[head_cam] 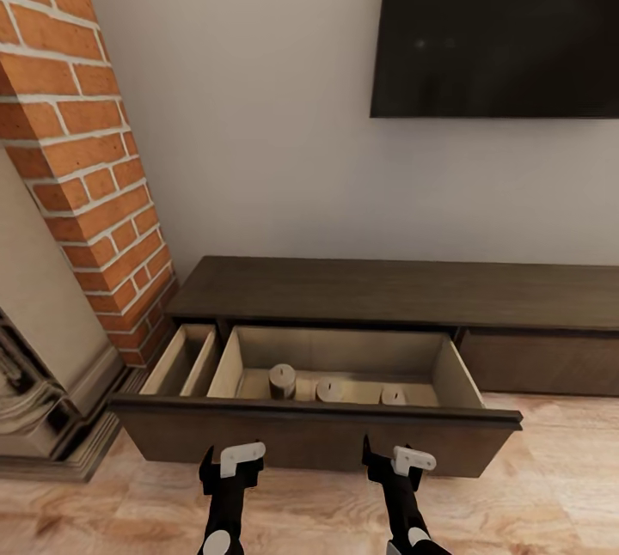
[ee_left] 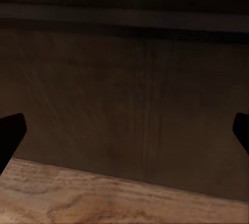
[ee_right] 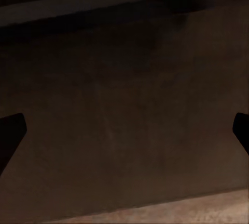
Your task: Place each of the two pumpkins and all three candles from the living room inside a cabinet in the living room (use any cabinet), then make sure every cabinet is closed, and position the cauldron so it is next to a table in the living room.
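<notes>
The cabinet (head_cam: 387,290) is a long low dark-brown unit against the wall. Its wide left drawer (head_cam: 318,439) is pulled out. Three beige candles lie on the pale drawer floor: one upright (head_cam: 282,381), one in the middle (head_cam: 329,389) and one to the right (head_cam: 393,395). My left gripper (head_cam: 228,462) and right gripper (head_cam: 391,460) hover just in front of the drawer front, both open and empty. In the wrist views the dark drawer front (ee_left: 129,94) (ee_right: 124,104) is close, with the fingertips (ee_left: 11,135) (ee_right: 11,135) spread wide. The pumpkins, cauldron and table are out of view.
A brick column (head_cam: 82,143) and a grey fireplace surround (head_cam: 43,383) stand at the left. A black TV (head_cam: 499,22) hangs on the wall above the unit. A narrow side compartment (head_cam: 182,362) of the drawer holds nothing. Wooden floor (head_cam: 550,495) lies below.
</notes>
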You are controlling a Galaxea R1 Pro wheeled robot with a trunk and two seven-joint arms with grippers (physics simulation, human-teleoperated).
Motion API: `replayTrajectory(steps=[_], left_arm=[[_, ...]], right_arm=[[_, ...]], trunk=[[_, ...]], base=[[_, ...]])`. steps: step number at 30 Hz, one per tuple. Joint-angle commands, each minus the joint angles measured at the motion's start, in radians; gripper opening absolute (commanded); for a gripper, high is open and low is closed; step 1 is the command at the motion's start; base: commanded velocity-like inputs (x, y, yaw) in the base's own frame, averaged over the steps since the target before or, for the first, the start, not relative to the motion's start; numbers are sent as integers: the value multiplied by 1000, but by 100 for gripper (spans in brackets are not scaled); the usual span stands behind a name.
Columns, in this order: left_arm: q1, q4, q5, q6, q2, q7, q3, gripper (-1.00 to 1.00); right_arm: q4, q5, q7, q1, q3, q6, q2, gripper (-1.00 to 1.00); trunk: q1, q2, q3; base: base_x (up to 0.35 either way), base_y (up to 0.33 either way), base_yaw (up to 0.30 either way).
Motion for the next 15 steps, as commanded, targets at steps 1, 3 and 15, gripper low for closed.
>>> replayTrajectory(steps=[1, 3, 15], left_arm=[[-1, 0, 11, -6, 1, 5, -6, 100], [-1, 0, 11, -6, 2, 5, -6, 100], [-1, 0, 11, -7, 2, 5, -6, 100]], right_arm=[[0, -2, -8, -1, 9, -2, 0, 100], [0, -2, -8, -1, 9, -2, 0, 100], [1, -2, -8, -1, 9, -2, 0, 100]], trunk=[[0, 0, -1], [0, 0, -1], [0, 0, -1]], base=[[202, 0, 0], [237, 0, 0], [153, 0, 0]])
